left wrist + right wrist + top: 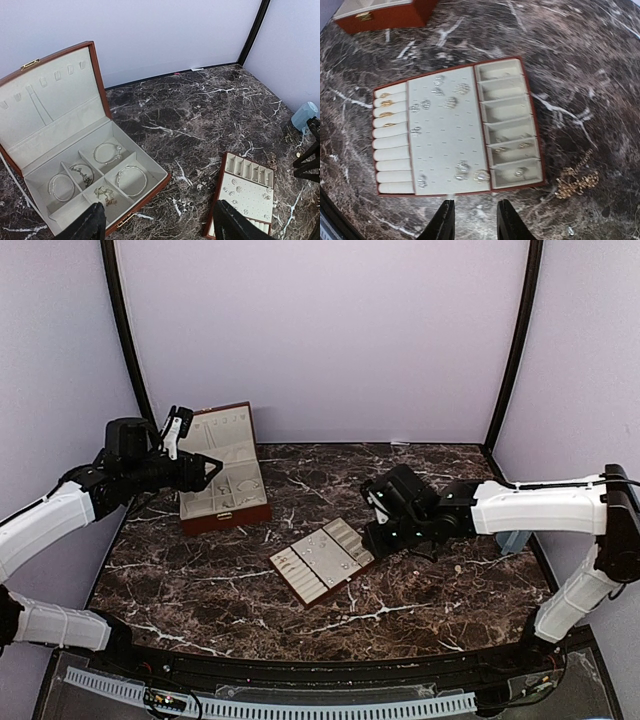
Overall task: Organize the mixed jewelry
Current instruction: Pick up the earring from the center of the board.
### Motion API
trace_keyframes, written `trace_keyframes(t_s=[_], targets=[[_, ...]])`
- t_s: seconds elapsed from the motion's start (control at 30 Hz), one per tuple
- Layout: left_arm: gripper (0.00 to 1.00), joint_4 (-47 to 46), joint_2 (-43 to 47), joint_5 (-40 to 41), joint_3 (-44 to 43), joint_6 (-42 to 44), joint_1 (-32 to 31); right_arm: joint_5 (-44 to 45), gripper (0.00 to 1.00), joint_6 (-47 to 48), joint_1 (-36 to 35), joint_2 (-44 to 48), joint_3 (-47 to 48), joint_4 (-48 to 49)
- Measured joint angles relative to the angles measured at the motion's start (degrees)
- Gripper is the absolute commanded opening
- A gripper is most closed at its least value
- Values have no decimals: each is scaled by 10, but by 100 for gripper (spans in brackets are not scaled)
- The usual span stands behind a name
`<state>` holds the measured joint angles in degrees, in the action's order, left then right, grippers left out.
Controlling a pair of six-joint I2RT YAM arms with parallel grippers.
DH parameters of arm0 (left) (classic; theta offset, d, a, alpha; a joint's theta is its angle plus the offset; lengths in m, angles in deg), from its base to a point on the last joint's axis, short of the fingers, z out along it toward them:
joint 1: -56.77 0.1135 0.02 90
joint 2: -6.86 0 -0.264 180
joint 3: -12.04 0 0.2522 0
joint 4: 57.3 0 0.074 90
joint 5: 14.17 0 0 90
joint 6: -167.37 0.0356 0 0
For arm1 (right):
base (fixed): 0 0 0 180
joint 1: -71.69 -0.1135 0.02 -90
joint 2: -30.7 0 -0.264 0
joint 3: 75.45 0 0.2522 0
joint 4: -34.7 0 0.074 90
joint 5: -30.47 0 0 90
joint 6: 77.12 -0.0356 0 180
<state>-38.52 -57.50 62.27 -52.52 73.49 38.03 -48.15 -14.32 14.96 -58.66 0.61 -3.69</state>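
The cream slotted tray (445,135) lies flat on the marble. It carries mixed jewelry: silvery studs (450,102) on its middle panel, small rings (386,103) in the left rolls, and tiny pieces (520,172) in the right compartments. My right gripper (476,202) is mostly closed just off the tray's near edge, nothing between its fingers. A tiny pale speck (450,196) sits at its left fingertip. A gold chain tangle (576,180) lies on the marble beside the tray. My left gripper (160,227) hangs wide open and empty above the table by the box (75,165), which holds bracelets (131,180).
The reddish-brown box (222,470) stands open at the back left, lid raised. The tray (322,560) is mid-table, turned at an angle. A pale blue object (512,540) sits by the right wall behind my right arm. Walls close in on both sides.
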Motion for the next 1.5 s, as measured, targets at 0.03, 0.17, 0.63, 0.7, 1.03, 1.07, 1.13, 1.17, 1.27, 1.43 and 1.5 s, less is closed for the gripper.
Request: trace_keyframes(t_s=[0.03, 0.17, 0.63, 0.7, 1.03, 1.07, 1.13, 1.17, 1.27, 1.43, 1.5], targets=[[76, -2, 0, 3, 1, 1, 0, -1, 26, -6, 17, 11, -20, 2], [76, -3, 1, 10, 3, 5, 0, -11, 24, -24, 83, 44, -94, 6], [77, -5, 0, 12, 3, 7, 0, -94, 17, -51, 188, 73, -229, 62], [77, -5, -1, 12, 3, 7, 0, -101, 16, -50, 189, 68, -229, 71], [76, -5, -1, 12, 3, 8, 0, -113, 12, -48, 190, 46, -229, 83], [76, -5, -1, 12, 3, 8, 0, -112, 12, -48, 190, 45, -229, 83], [77, -5, -1, 12, 3, 9, 0, -109, 12, -48, 190, 44, -229, 83], [77, -5, -1, 12, 3, 9, 0, -108, 12, -48, 190, 44, -229, 83], [77, -5, -1, 12, 3, 9, 0, -103, 12, -48, 191, 44, -229, 83], [77, -5, -1, 12, 3, 9, 0, -102, 8, -47, 191, 42, -232, 83], [77, -5, -1, 12, 3, 9, 0, -101, 7, -48, 191, 40, -233, 83]])
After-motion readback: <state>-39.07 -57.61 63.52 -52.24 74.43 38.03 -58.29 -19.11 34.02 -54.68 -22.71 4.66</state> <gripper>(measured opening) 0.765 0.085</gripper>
